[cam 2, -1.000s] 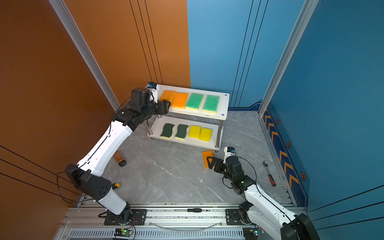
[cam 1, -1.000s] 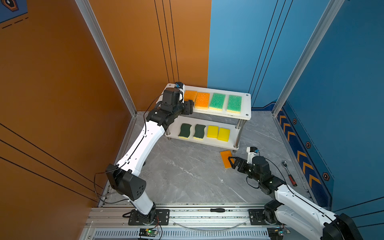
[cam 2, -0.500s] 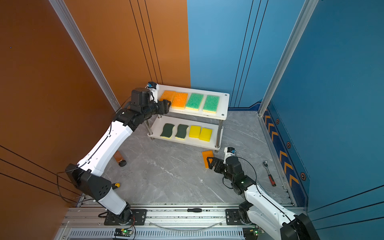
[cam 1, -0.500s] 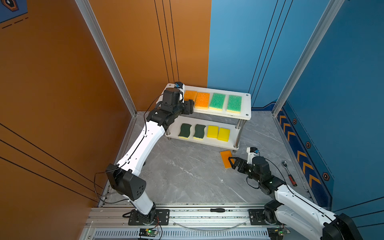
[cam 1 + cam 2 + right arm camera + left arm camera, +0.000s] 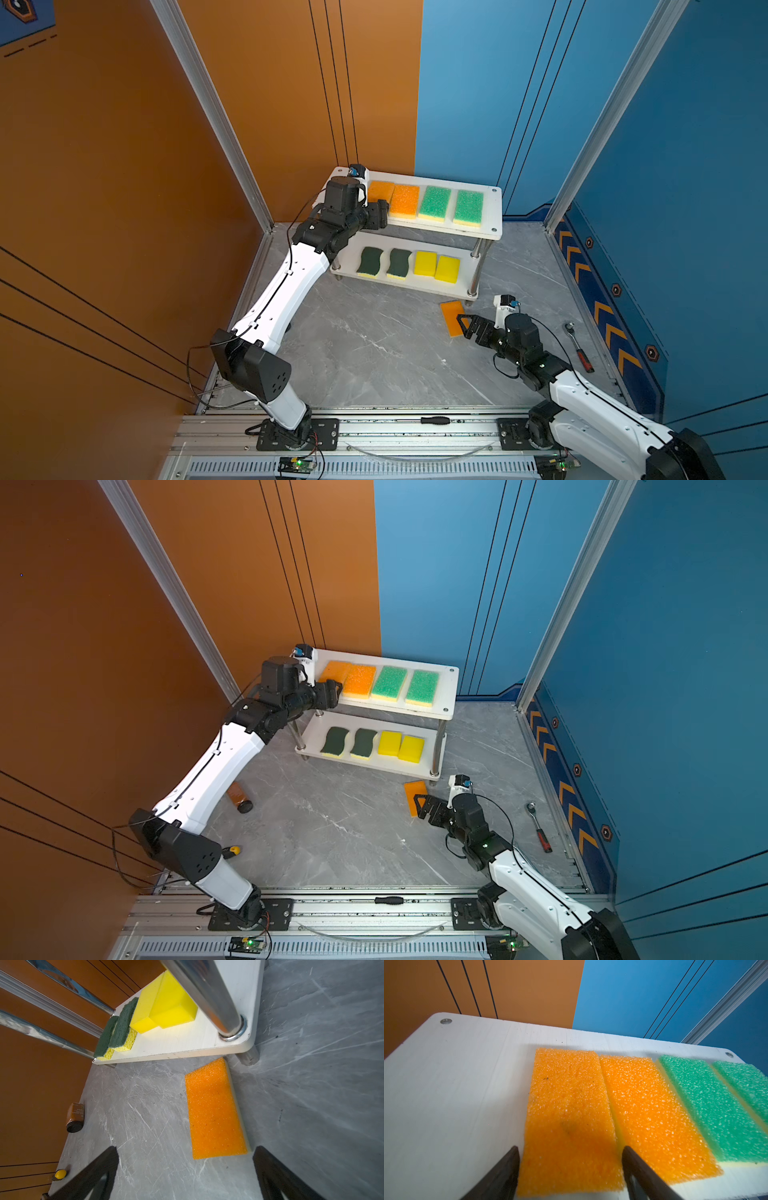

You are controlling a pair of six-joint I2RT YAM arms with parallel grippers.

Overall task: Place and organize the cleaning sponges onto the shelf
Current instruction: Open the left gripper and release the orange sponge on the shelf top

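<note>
The left gripper (image 5: 570, 1147) straddles the top-left orange sponge (image 5: 566, 1095) on the shelf (image 5: 456, 1084), grip unclear; the right gripper (image 5: 186, 1148) gapes near the floor sponge (image 5: 214, 1113).

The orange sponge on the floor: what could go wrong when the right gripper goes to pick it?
The orange sponge lies off-centre, near one finger of the open right gripper, so the jaws may miss it. It also lies close to the shelf foot; a finger could strike that.

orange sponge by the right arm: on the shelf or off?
Off. The orange sponge lies flat on the grey floor beside the shelf, orange side up. The open right pincer is not touching it.
</note>
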